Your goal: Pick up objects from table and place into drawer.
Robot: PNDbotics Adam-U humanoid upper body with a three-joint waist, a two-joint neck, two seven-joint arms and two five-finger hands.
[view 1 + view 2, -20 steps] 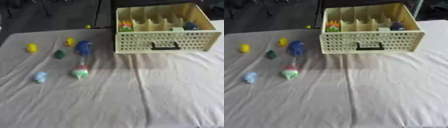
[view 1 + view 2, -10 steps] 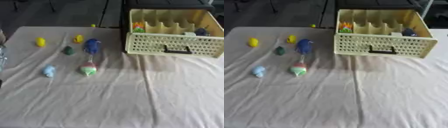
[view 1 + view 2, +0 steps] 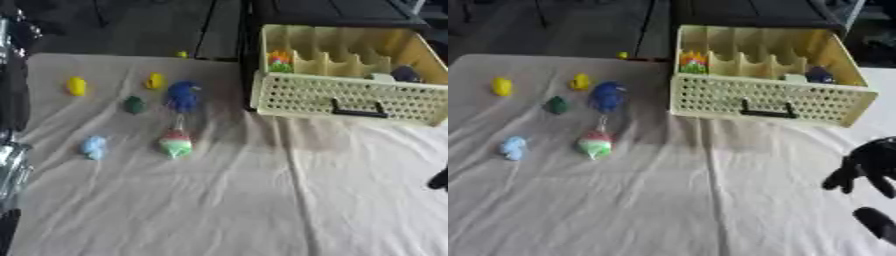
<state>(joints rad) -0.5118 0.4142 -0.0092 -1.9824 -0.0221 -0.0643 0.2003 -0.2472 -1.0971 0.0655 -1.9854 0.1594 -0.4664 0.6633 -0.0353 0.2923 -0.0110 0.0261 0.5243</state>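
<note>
Surface: a table under a creased pale cloth [image 3: 262, 200], with a dark floor beyond its far edge.
Left arm: silver and black parts [image 3: 10, 165] run down the left edge of the left eye view; the left hand itself does not show, so its fingers cannot be told.
Far-left toy: a yellow piece [image 3: 77, 86] near the cloth's left side.
Light blue toy: [image 3: 94, 147], nearer the robot than the yellow one.
Dark green toy: [image 3: 133, 104], small, between the yellow pieces and the blue one.
Second yellow toy: [image 3: 156, 80], just left of the blue toy's top.
Blue toy: [image 3: 182, 95], the largest of the group.
Red, white and green toy: [image 3: 175, 143], below the blue toy.
Tiny yellow thing: [image 3: 182, 54] at the cloth's far edge.
Drawer: cream, perforated, with a dark handle [image 3: 767, 102]; stands on the table's far right, divided into compartments.
Inside the drawer: an orange and green piece [image 3: 693, 62] at the left end, a dark blue one [image 3: 819, 75] at the right.
Right hand: black [image 3: 870, 161], low at the right edge, fingers curled downward, holding nothing.
</note>
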